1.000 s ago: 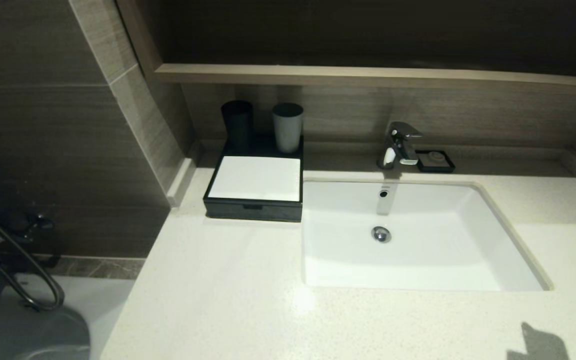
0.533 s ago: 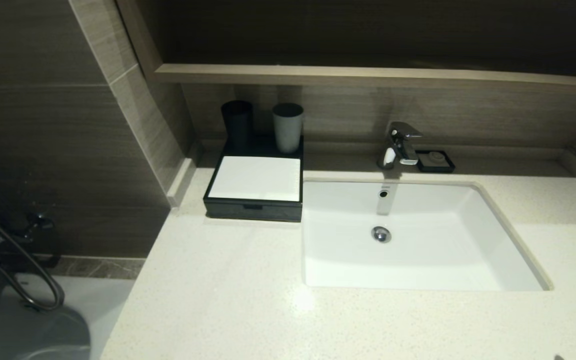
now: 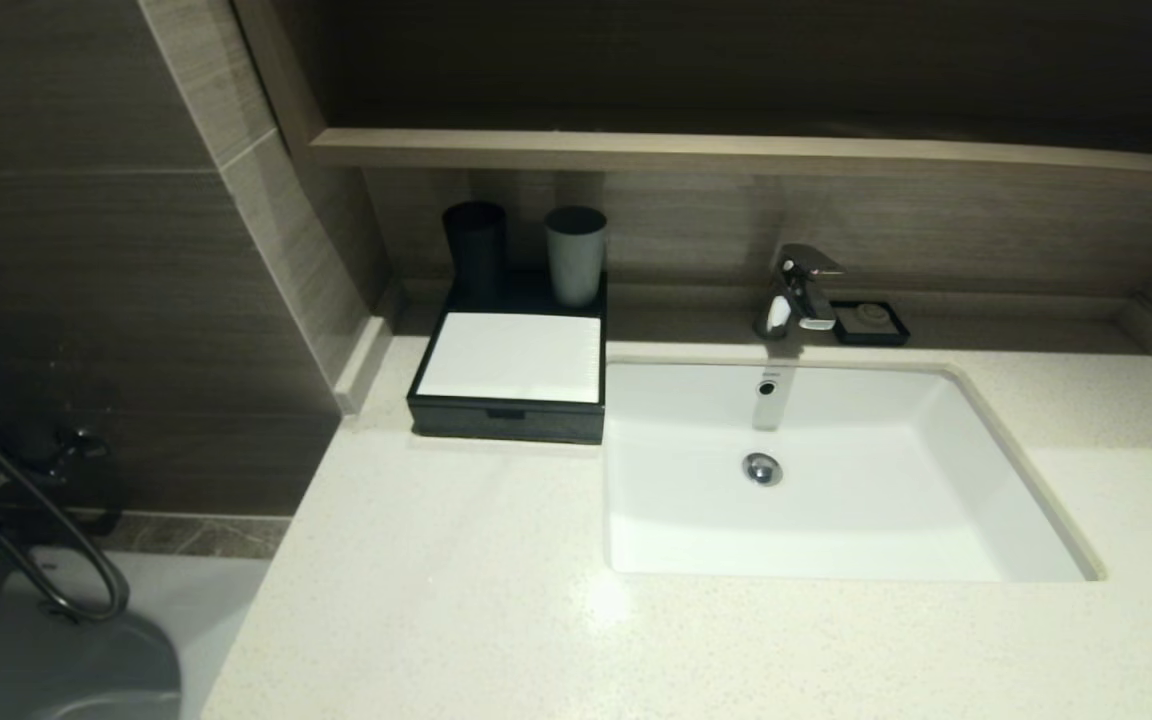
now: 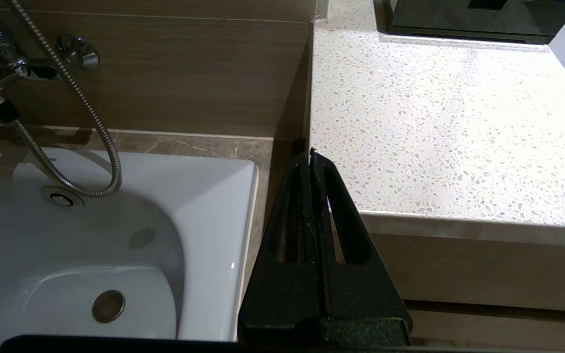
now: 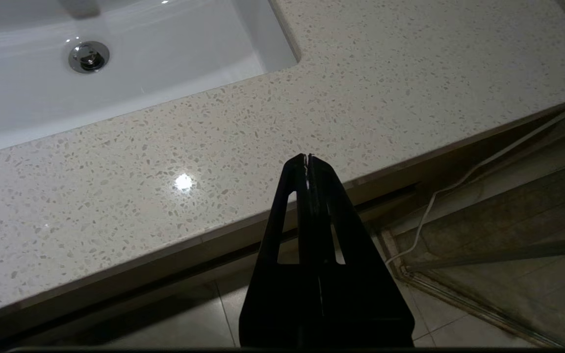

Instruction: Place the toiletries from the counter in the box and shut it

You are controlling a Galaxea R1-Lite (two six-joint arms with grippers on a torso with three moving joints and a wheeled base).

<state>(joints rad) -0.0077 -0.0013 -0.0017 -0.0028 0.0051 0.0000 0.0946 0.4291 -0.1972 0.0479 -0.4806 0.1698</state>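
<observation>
Head view: neither arm is showing; the counter (image 3: 456, 600) is lying pale and speckled, with the white rectangular basin (image 3: 946, 470) sunk into its right half.
Box: the low black box (image 3: 508, 419) is sitting at the back left of the counter, touching or just beside the basin's left rim, its white panel (image 3: 511, 356) facing up and its shallow drawer sitting flush in the front face, closed.
Cups: a black cup (image 3: 475, 246) and a grey cup (image 3: 576, 254) are standing upright side by side on the rear part of the box, against the wall.
Toiletries: no packets are showing on the counter in any view; whether they are lying inside the shut drawer cannot be told.
Faucet: the chrome faucet (image 3: 801, 288) is standing behind the basin, with a small black soap dish (image 3: 871, 321) just beside it on the right.
Drain: the chrome drain (image 3: 762, 468) is sitting in the basin floor.
Left gripper: the left gripper (image 4: 310, 154) is hanging off the counter's left front corner, over the gap between counter and a white bathtub (image 4: 115, 245), its two black fingers pressing together with nothing between them.
Right gripper: the right gripper (image 5: 307, 158) is hovering at the counter's front edge, right of the basin, partly over the tiled floor (image 5: 459, 314), its fingers lying closed against each other and carrying nothing.
Shower hose: a metal hose (image 4: 66, 98) is looping down into the bathtub.
</observation>
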